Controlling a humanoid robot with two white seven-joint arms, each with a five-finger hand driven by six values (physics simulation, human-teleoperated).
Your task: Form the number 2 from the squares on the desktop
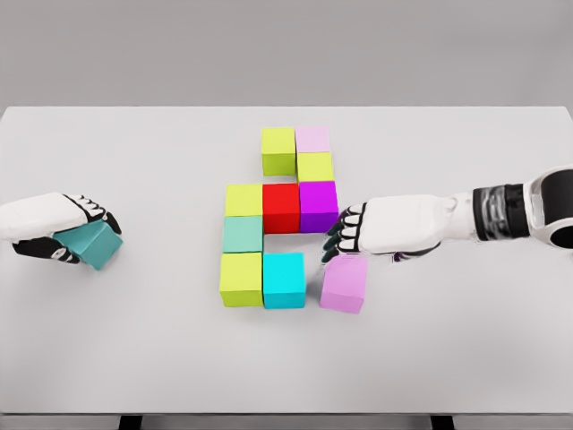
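The right hand (345, 235) hovers fingers relaxed, holding nothing, just above the lilac cube (345, 283), which sits slightly apart from the cyan cube (284, 279); nudge it flush and square. The left hand (63, 235) grips a teal cube (97, 245) near the counter's (466, 349) left edge.

I'm looking at my left hand (55, 230) now: a smooth white shell is covering its back, and the fingers (89, 208) are showing black with white segments. My right hand (380, 231) is showing the same glossy white casing, its fingers (345, 231) dark with a teal-green tint and pale patches on top. Behind its wrist I'm seeing a dark grey ribbed band (498, 212), then a rounded white forearm (553, 208) with a black ring at the joint.
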